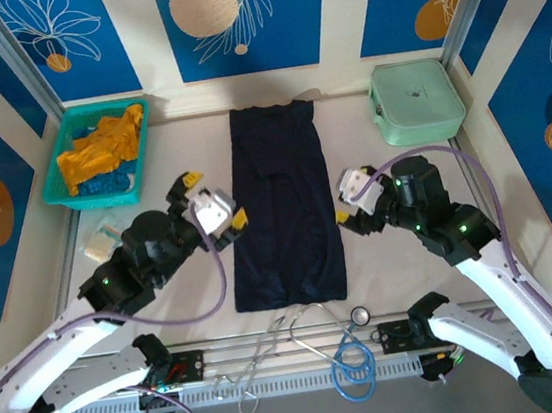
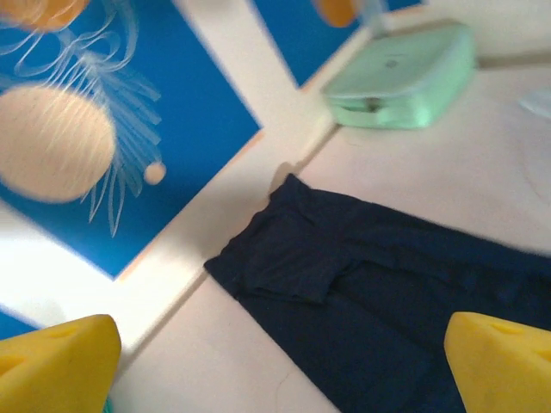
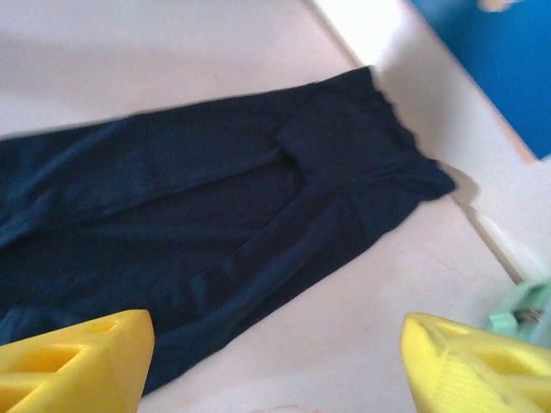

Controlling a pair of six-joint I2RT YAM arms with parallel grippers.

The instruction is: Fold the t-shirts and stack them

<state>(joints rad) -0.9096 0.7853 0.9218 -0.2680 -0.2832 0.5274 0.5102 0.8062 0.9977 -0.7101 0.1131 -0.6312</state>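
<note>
1. At the middle of the counter (image 1: pixel 178 148), the navy t-shirt (image 1: pixel 285 215) is lying flat as a long narrow strip, with both sides and sleeves turned in over the body.
2. Beside the strip's left edge, the left tool (image 1: pixel 215 199) is hovering with its yellow fingertips (image 2: pixel 60 361) spread wide, holding nothing.
3. Beside the right edge, the right tool (image 1: pixel 352 195) is hovering the same way, fingertips (image 3: pixel 73 357) wide apart and empty. The nearer tip is not touching the cloth.
4. Over at the far left corner, the mustard-orange t-shirt (image 1: pixel 108 147) and the bright blue t-shirt (image 1: pixel 102 184) are sitting crumpled in the teal basket (image 1: pixel 54 163), well apart from the strip.
5. Progress is looking early to me. The lengthwise folds on the navy shirt are appearing done, while its crosswise folds are not yet made. The two basket shirts are waiting unfolded, and no stack is forming.
</note>
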